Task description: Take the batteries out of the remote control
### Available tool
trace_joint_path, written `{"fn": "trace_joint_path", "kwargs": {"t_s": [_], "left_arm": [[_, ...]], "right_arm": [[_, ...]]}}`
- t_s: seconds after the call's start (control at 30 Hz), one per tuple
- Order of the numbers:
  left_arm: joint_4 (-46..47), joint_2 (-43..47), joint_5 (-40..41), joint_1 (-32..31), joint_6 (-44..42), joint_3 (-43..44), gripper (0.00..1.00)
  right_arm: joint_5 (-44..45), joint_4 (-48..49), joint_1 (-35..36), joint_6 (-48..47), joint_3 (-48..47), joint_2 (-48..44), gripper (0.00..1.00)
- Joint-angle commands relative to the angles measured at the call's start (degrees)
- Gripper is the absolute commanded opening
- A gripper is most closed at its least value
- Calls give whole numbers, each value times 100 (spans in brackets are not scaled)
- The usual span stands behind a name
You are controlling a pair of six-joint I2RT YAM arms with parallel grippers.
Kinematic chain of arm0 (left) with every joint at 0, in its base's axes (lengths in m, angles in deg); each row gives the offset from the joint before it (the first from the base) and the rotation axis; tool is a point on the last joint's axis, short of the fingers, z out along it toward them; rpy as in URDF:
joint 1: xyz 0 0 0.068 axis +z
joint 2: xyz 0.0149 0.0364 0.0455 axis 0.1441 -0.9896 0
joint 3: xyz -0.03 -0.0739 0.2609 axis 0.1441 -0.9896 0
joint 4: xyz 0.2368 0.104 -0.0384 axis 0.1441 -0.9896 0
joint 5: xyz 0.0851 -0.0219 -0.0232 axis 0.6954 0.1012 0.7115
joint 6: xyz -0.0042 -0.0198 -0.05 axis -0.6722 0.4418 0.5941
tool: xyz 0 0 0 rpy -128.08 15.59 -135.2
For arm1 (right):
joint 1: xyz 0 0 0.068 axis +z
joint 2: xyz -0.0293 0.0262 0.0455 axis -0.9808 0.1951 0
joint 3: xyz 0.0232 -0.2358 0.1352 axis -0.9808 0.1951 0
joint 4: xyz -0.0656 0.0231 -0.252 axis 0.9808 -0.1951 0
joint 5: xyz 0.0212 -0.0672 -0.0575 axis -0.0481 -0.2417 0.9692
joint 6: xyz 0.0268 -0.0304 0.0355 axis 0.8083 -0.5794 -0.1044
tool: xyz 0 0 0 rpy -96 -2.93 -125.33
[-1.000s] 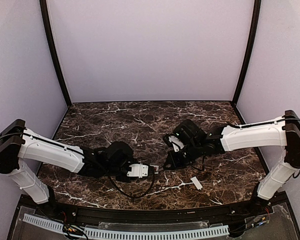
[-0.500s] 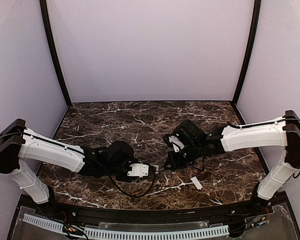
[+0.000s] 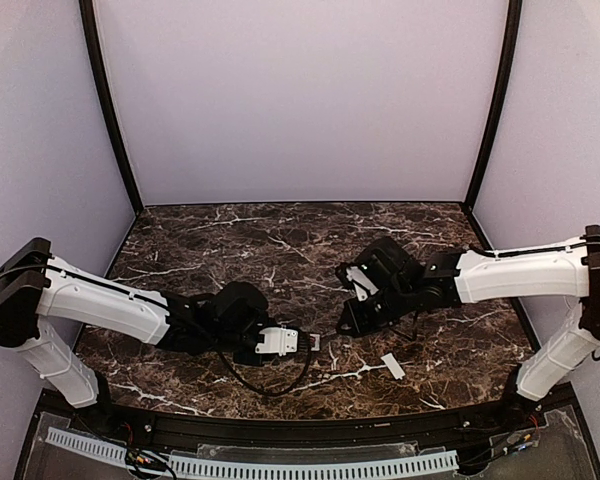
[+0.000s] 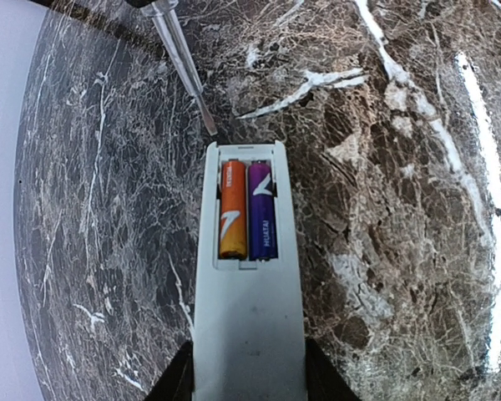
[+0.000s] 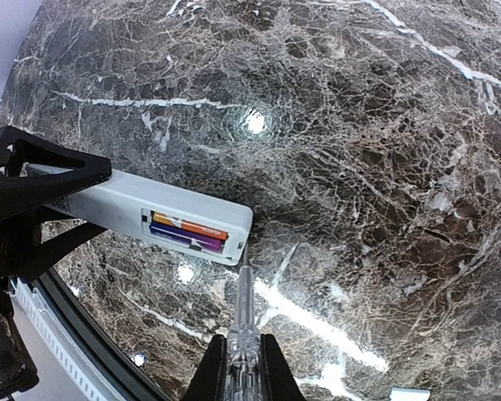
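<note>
1. Both jaws of our left gripper (image 4: pixel 249 380) pinch the remote control (image 4: pixel 249 317) by its long edges at one end. They hold it back-side up, close to the near edge of the table (image 3: pixel 280 240), about midway across.
2. Outward along the remote, the battery recess is uncovered. The two batteries (image 4: pixel 262 225) lie in it side by side, one orange and one purple, both fully seated.
3. Our right gripper (image 5: pixel 242 376) is pressed together on the clear handle of a slim tool (image 5: pixel 242 305), whose shaft points at the remote's free end.
4. The tip sits at the edge of that end, just outside the recess. We cannot tell whether it touches the plastic.
5. We judge that the tool is being drawn back from the remote. The tool is lined up, but no battery has been lifted.
6. The next move calls for bringing the tip over the end wall and into the recess, under the end of one battery. The tool then levers upward while our left gripper holds the remote firm.
7. Farther right, well apart, a small white cover piece (image 3: pixel 392 366) lies flat on the table.
</note>
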Motion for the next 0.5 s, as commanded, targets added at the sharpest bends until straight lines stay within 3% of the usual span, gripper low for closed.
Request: {"fn": "trace_joint_path", "kwargs": {"t_s": [0.0, 0.47], "left_arm": [[-313, 171, -231, -27, 167, 117, 0], [-250, 646, -382, -26, 525, 174, 0]], "right_arm": [[-33, 128, 87, -100, 145, -255, 0], [76, -172, 425, 109, 263, -1280, 0]]}}
